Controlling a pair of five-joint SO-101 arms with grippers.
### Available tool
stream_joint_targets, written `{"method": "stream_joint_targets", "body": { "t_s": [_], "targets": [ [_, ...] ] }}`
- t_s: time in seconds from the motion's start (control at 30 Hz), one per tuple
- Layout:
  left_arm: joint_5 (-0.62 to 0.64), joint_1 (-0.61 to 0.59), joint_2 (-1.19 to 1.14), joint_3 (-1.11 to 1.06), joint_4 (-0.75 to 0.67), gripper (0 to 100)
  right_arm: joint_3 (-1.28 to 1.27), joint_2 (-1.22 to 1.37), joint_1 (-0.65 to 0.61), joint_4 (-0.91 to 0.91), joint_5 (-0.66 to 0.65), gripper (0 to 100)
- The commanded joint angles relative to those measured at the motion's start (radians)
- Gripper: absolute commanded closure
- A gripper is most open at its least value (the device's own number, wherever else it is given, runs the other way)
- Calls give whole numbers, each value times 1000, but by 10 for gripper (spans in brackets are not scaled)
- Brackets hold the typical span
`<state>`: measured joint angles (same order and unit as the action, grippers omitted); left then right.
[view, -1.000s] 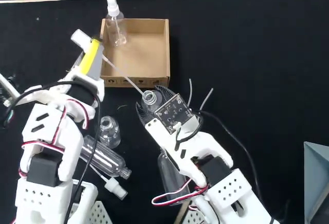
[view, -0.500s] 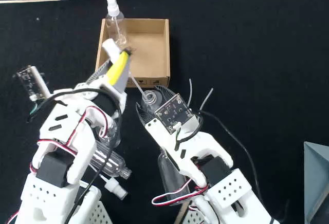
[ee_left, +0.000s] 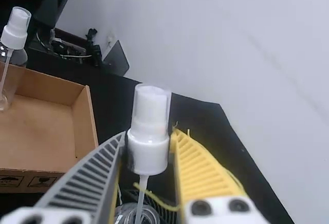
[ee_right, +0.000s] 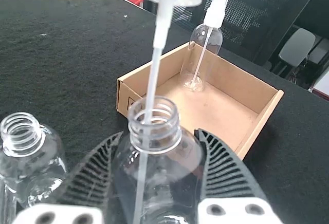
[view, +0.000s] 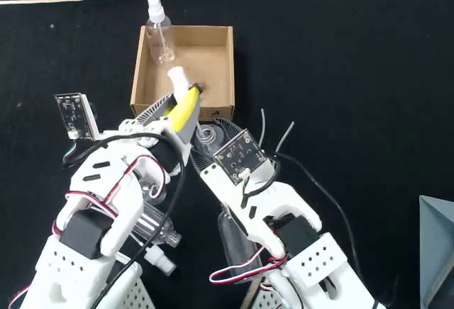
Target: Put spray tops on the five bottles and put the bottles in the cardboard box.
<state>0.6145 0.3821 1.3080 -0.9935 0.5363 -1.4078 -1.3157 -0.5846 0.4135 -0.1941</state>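
My left gripper (ee_left: 147, 149) is shut on a white spray top (ee_left: 149, 129), held above the open neck of a clear bottle (ee_right: 154, 147). The top's thin tube (ee_right: 149, 126) runs down into that neck. My right gripper (ee_right: 154, 157) is shut on this bottle, holding it upright just in front of the cardboard box (view: 213, 75). In the high view the spray top (view: 179, 79) sits over the box's near wall, with the bottle neck (view: 206, 136) below it. A finished bottle with its spray top (view: 159, 32) stands in the box's far left corner.
An uncapped bottle (ee_right: 28, 149) stands beside the held one. Another bottle (view: 152, 225) lies on its side near the left arm's base, with a loose spray top (view: 159, 259) beside it. A further bottle (view: 234, 242) lies under the right arm. Black tabletop surrounds the box.
My left arm has swung right, carrying the spray top from beside the box's left wall to above the held bottle, with the tube entering its neck. The right arm has stayed still.
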Motion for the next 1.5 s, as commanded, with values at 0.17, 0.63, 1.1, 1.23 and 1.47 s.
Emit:
{"method": "stream_joint_targets", "body": {
  "t_s": [0.17, 0.63, 1.1, 1.23, 1.47],
  "targets": [
    [-40, 1, 18, 18, -21, 971, 10, -30, -20, -23, -6, 903],
    [-232, 8, 18, 15, -20, 971, 10, -30, -18, -23, -6, 903],
    [-233, 13, 18, 19, 35, 967, 21, -30, 34, -29, -2, 903],
    [-233, 13, 18, 16, 35, 966, 21, -30, 35, -29, -2, 903],
    [-275, 13, 18, 24, 87, 855, 22, -30, 35, -29, 0, 903]
  ]
}}
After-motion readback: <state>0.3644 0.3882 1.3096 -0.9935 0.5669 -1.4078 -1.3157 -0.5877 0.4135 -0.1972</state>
